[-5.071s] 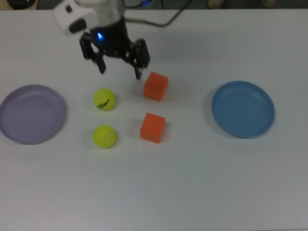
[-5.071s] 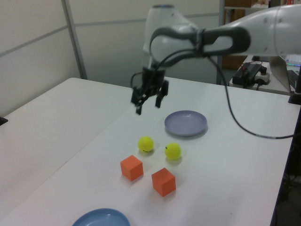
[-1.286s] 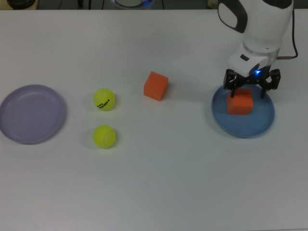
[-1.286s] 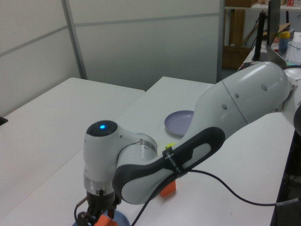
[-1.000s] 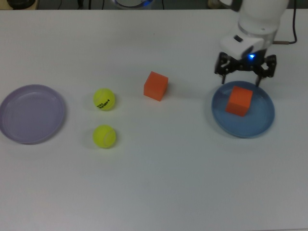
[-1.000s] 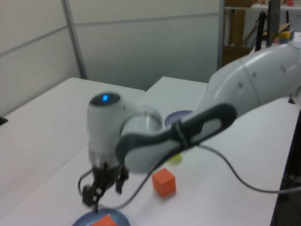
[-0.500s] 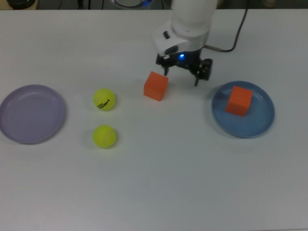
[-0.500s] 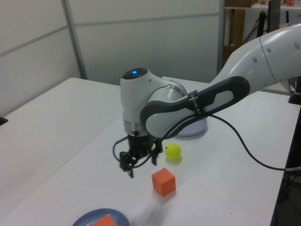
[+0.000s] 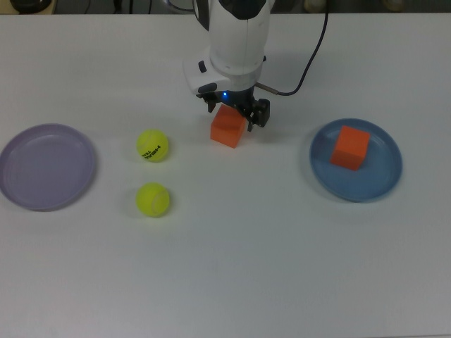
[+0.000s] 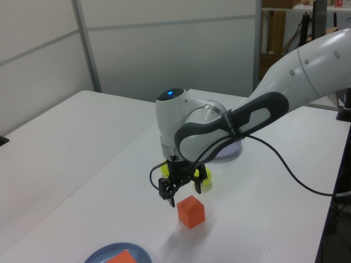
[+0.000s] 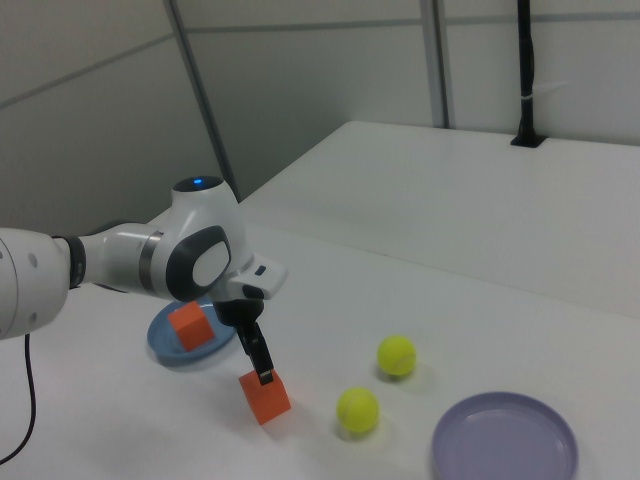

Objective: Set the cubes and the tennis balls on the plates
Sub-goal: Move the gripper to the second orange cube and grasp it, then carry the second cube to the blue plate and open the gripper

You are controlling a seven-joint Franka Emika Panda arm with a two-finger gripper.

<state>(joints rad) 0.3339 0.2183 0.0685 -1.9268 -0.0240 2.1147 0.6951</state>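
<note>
One orange cube lies in the blue plate at the top view's right. The other orange cube sits on the white table. My gripper hangs open just above this second cube, with a finger near each of two opposite sides, and holds nothing. In the right view a dark finger points down at the cube. Two tennis balls, one lettered and one plain, rest between that cube and the empty lavender plate.
The white arm and its black cable reach in from the top view's upper edge. Bare table lies along the top view's lower half. In the left view the arm hides part of the lavender plate.
After leaving one cube in the blue plate, my gripper has travelled toward the top view's left and come down over the loose cube. Balls and plates have not moved.
</note>
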